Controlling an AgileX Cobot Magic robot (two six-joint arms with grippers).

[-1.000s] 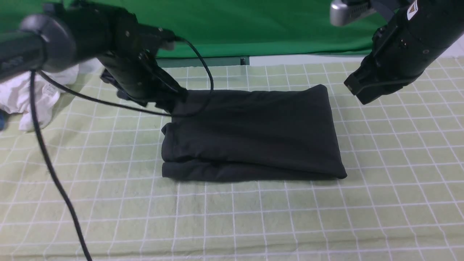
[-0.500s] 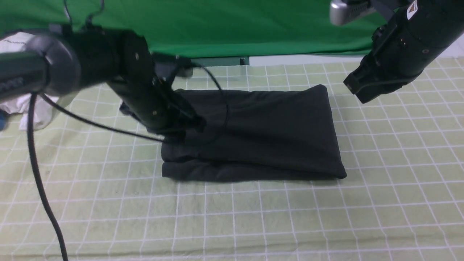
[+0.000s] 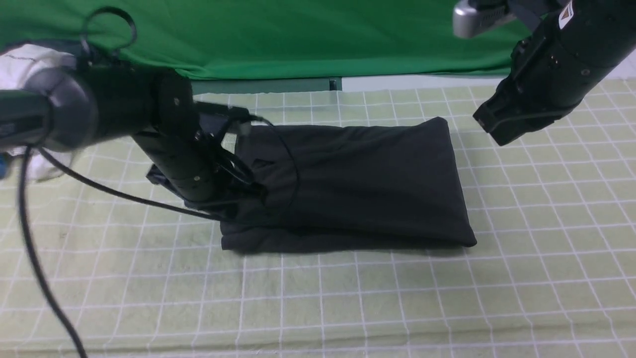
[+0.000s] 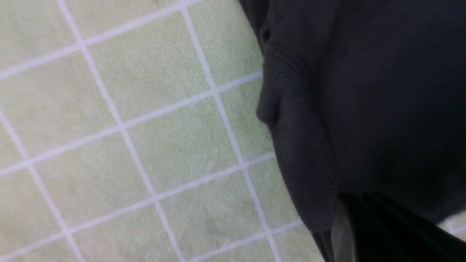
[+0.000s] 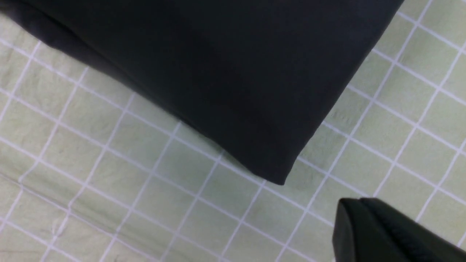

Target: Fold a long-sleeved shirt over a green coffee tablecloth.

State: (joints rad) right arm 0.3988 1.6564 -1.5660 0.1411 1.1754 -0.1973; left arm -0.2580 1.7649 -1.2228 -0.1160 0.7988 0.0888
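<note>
Folded shirt on the tablecloth, between both arms.

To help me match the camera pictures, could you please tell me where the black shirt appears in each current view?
Front view: the black shirt fills the middle, its left edge partly behind the left end effector.
Left wrist view: along the picture's right side.
Right wrist view: across the upper middle, one corner pointing down.
Shared landmark: the pale green tablecloth with its white grid, beneath the shirt.
</note>
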